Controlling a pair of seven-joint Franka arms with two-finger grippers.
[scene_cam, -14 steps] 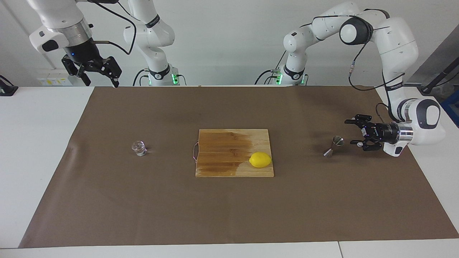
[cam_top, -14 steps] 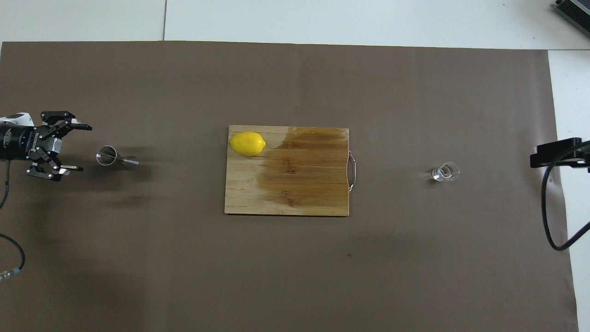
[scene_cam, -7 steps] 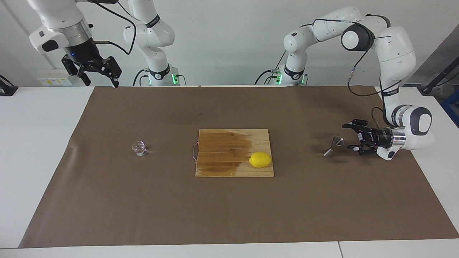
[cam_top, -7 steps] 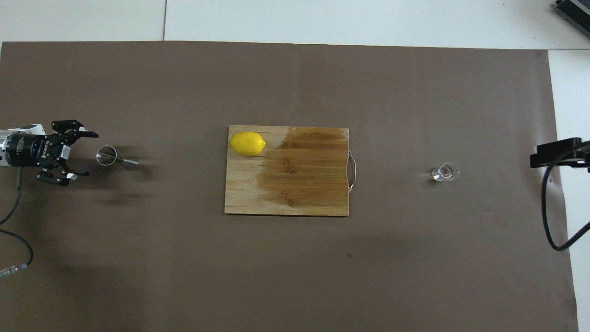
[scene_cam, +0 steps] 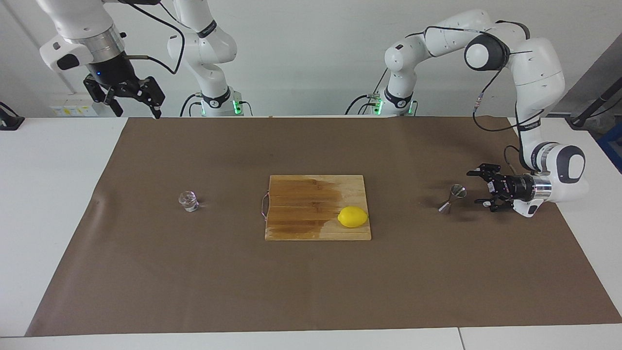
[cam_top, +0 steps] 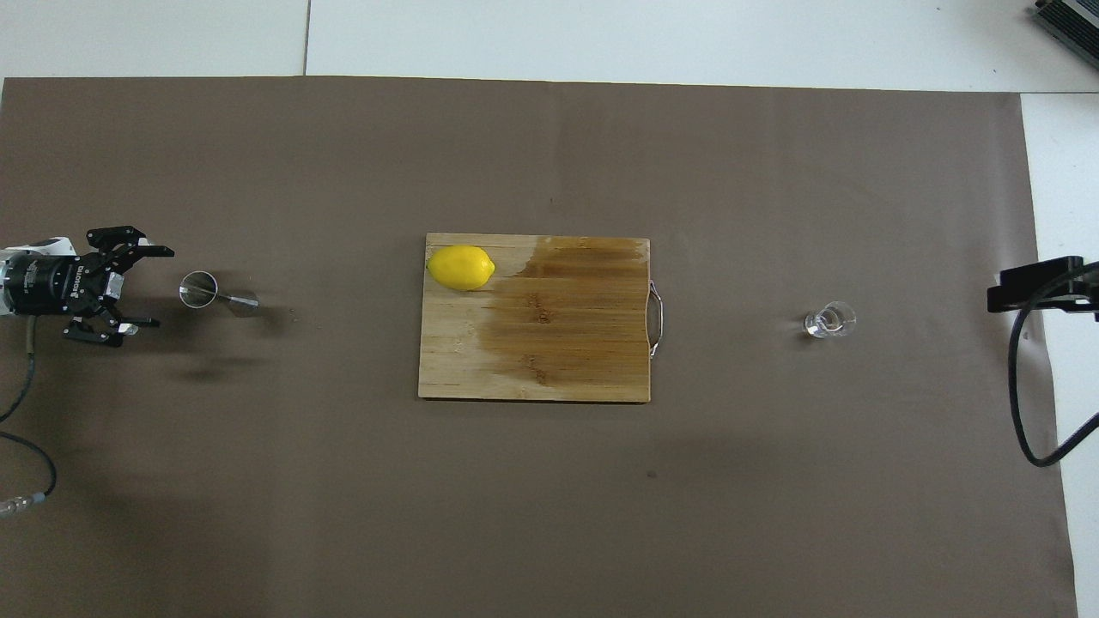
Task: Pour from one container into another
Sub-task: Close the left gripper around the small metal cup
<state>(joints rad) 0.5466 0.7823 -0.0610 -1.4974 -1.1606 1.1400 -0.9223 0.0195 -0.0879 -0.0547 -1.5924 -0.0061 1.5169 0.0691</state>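
The left end effector (scene_cam: pixel 475 186) is lying low and level over the brown mat (scene_cam: pixel 311 282) at the left arm's end of the worktop (scene_cam: pixel 43 160), its fingers (cam_top: pixel 154 252) spread wide and pointing at the metal jigger (scene_cam: pixel 452 198). It is gripping nothing; the jigger is standing just beside the fingertips, apart from them. The right end effector (scene_cam: pixel 132 99) is hanging high above the middle of the mat's edge at the right arm's end, fingers wide open and holding nothing; that arm is waiting.

The jigger is standing upright on the mat. The glass cup (scene_cam: pixel 188 201) is sitting upright on the mat toward the right arm's end, well apart from the jigger. Between them a wooden cutting board (scene_cam: pixel 301 209) is lying, partly darkened by a stain, with a lemon (scene_cam: pixel 353 217) resting on its corner toward the left arm's end, farther from the robots.

The facing view is showing the left arm whole and the right arm only in part. The overhead view is showing the gap between the left end effector's fingers and the jigger's round mouth (cam_top: pixel 198 288), while the right end effector is showing at the view's edge.
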